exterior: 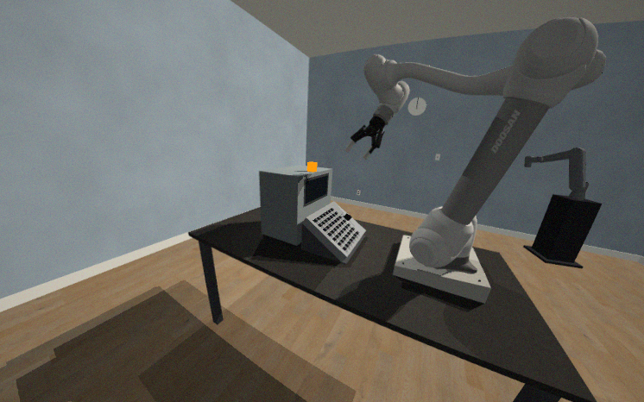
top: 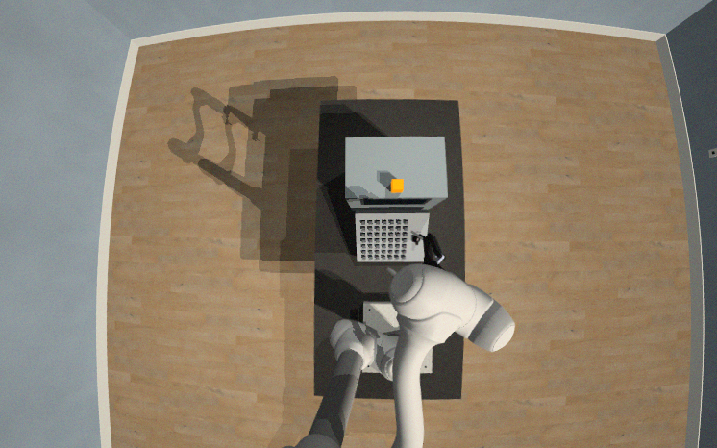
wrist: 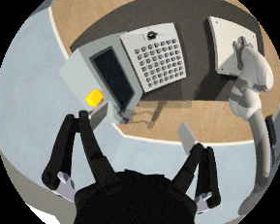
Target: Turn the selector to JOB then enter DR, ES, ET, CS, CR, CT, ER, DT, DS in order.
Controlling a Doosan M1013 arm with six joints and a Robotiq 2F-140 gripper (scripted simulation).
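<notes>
The grey machine [top: 394, 161] [exterior: 282, 199] [wrist: 74, 75] stands on the dark table [top: 445, 128] [exterior: 464, 319]. Its sloping keypad [top: 381, 238] [exterior: 337, 231] [wrist: 159, 59] holds a grid of dark keys, and I see none lit. The key names are too small to read. The black selector knob [top: 417, 239] [exterior: 347, 216] [wrist: 151, 35] sits midway along the keypad's right side. My gripper [top: 433, 251] [exterior: 357, 152] [wrist: 144, 117] is open and empty. It hangs high in the air above the right side of the keypad, well clear of the machine.
An orange cube [top: 397, 185] [exterior: 312, 166] [wrist: 95, 96] sits on the machine's top, above the dark screen [exterior: 316, 188] [wrist: 112, 79]. My arm's base plate [exterior: 445, 279] [wrist: 225, 36] stands on the table in front of the keypad. A second small arm on a black pedestal [exterior: 565, 224] stands on the floor.
</notes>
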